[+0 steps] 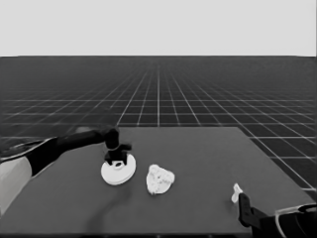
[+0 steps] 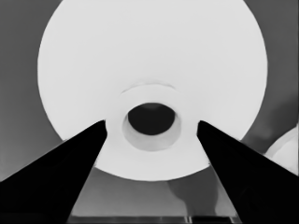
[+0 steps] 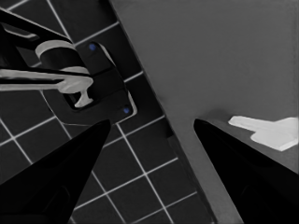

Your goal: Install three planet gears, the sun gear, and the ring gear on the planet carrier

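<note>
The larger round part (image 1: pixel 119 173), the ring gear, lies flat on the table's left half. My left gripper (image 1: pixel 115 159) hangs right over its middle. In the left wrist view the gripper (image 2: pixel 152 123) is open, its fingers (image 2: pixel 88 144) standing either side of the raised hub and centre hole of this part (image 2: pixel 149 60), clear of the hub. To its right sits the smaller round part (image 1: pixel 159 180), the planet carrier, with a lumpy pile of small gears on it; I cannot tell the gears apart. My right gripper (image 1: pixel 242 204) waits open at the front right corner.
A thin white piece (image 1: pixel 237 192) lies near the table's front right edge, just by the right gripper, and shows beside one finger in the right wrist view (image 3: pixel 268 131). Dark machinery (image 3: pixel 88 79) with blue lights stands past the table's edge.
</note>
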Controlling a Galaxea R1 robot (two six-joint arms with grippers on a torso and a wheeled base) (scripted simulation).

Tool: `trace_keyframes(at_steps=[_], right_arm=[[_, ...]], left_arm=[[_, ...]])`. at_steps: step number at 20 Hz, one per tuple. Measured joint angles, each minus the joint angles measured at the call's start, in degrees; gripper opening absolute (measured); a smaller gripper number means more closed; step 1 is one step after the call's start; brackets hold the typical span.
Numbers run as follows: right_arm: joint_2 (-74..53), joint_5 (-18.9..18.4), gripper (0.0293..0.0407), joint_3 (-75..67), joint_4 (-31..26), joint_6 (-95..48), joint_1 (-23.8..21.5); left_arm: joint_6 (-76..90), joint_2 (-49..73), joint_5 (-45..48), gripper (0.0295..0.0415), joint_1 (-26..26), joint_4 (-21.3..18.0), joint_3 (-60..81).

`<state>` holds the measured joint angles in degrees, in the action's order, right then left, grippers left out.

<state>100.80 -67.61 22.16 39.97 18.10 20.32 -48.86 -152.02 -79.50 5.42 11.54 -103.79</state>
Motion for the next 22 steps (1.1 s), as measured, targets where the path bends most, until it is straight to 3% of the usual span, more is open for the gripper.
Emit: trace_keyframes(at_steps=[4,5,6,14,17,22], right_arm=[[0.0,0.0,0.0385,0.0,0.0,0.0,0.0],[0.0,0.0,0.0385,0.0,0.0,0.0,0.0],[0.0,0.0,0.0385,0.0,0.0,0.0,0.0],[0.0,0.0,0.0385,0.0,0.0,0.0,0.0],[0.0,0.0,0.0385,0.0,0.0,0.0,0.0],[0.0,0.0,0.0385,0.0,0.0,0.0,0.0]], left_arm=[[0.21,-0.2,0.3,0.0385,0.29,0.19,-0.49],[0.22,-0.2,0.32,0.0351,0.29,0.21,-0.52],[0.22,-0.21,0.32,0.0348,0.29,0.21,-0.54],[0.23,-0.21,0.33,0.0348,0.29,0.21,-0.55],[-2.75,2.66,-5.53,0.0348,-7.74,-5.52,6.23],[-2.79,2.73,-6.75,0.0348,-9.83,-7.2,6.44]])
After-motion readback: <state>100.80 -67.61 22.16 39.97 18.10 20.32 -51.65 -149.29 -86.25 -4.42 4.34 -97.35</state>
